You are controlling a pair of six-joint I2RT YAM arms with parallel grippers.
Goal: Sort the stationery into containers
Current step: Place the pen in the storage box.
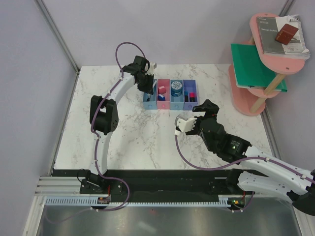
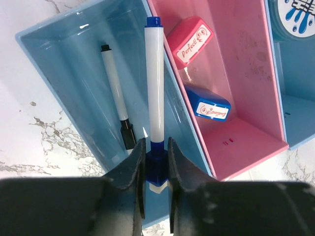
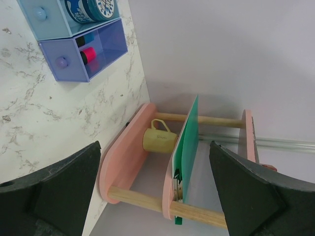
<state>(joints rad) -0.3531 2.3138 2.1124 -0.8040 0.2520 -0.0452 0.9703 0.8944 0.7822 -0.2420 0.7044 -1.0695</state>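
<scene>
A grey-walled booth encloses a white marbled worktop [image 1: 147, 137], with a pink shelf [image 1: 246, 98] at the upper right of the overhead view. The row of four bins [image 1: 163, 104] sits at upper centre. The left pincer [image 1: 149, 90] hangs over its leftmost compartment. The right pincer [image 1: 199, 112] waits below the row's right end, apart from it.

From the left wrist, the left pincer [image 2: 156, 147] is starting to open on the lower end of a white marker [image 2: 156, 88] with blue caps. The marker runs up the frame over the light blue bin [image 2: 64, 64], close along the wall it shares with the pink bin [image 2: 246, 73]. A thin pen [image 2: 117, 98] lies inside the blue bin. A pink stamp [image 2: 189, 42] and a blue stamp [image 2: 207, 104] lie in the pink one.

The likely slip is this: let go so near the divider, the marker could catch on the rim or tip into the pink bin. Dropped from too high, it could bounce out.

From the right wrist, the right pincer [image 3: 152, 191] is spread wide and holds nothing. The purple bin [image 3: 106, 46] at upper left holds a pink-tipped marker [image 3: 87, 51].
</scene>
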